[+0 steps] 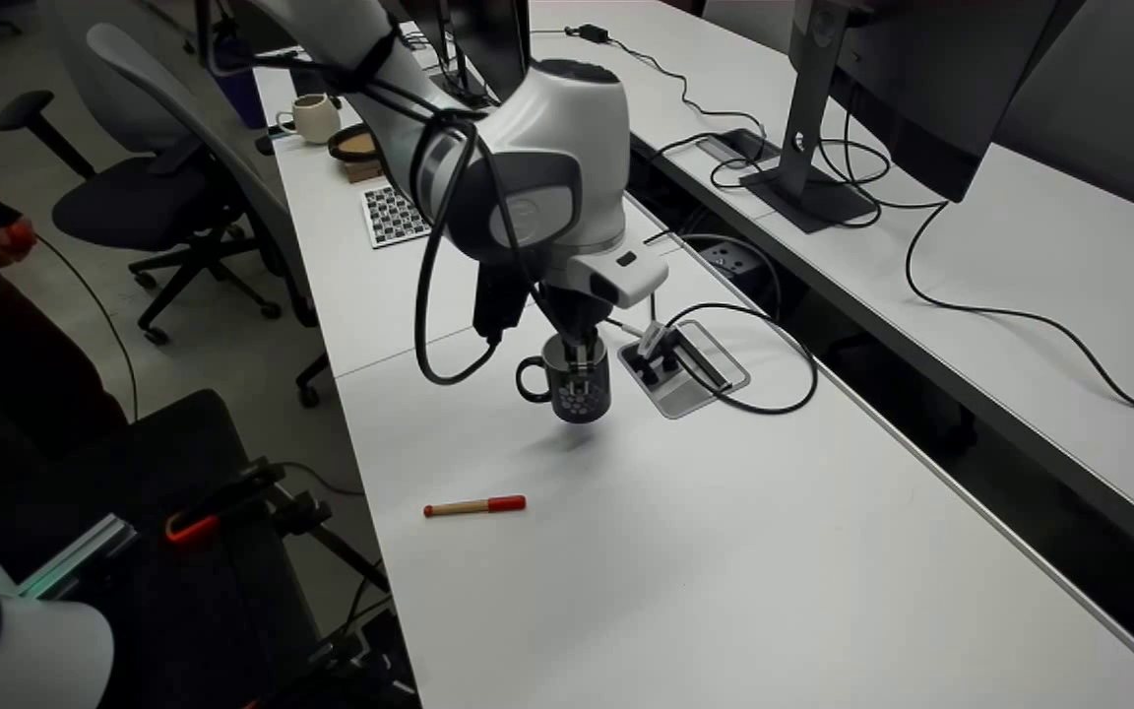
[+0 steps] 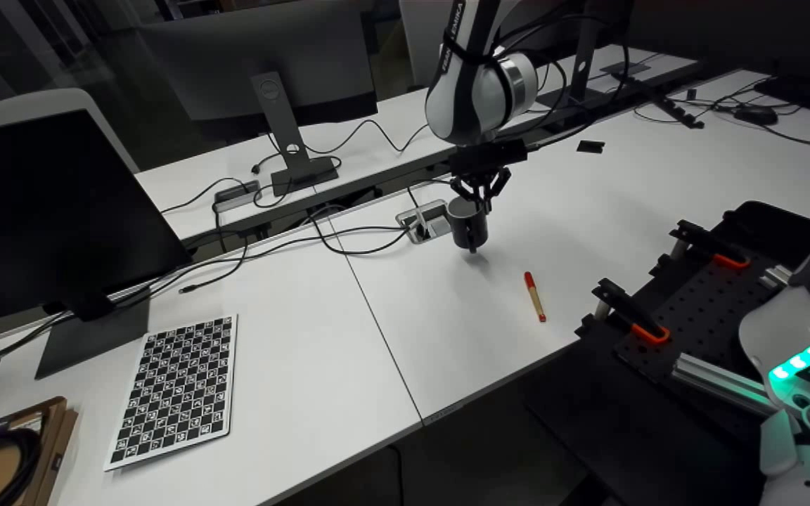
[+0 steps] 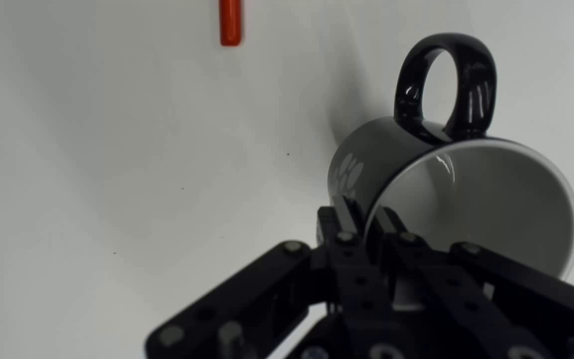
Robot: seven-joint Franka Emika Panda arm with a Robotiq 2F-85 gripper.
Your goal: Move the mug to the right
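Observation:
The mug (image 1: 567, 399) is dark, near-black, with a loop handle and a pale grey inside. It also shows in an exterior view (image 2: 463, 230) and in the wrist view (image 3: 496, 209). My gripper (image 3: 364, 217) is shut on the mug's wall at the rim, one finger inside and one outside. In both exterior views the gripper (image 1: 582, 369) comes down from above onto the mug (image 2: 484, 202). The mug looks slightly raised, with a shadow under it on the white table (image 1: 724, 551). Its handle points toward the table edge near the robot base.
A red and tan pen (image 1: 474, 506) lies on the table near the mug; it also shows in an exterior view (image 2: 534, 296). A socket panel (image 1: 670, 399) with cables (image 1: 774, 409) is beside the mug. A checkered board (image 2: 176, 386) and a monitor (image 2: 60, 218) stand farther along.

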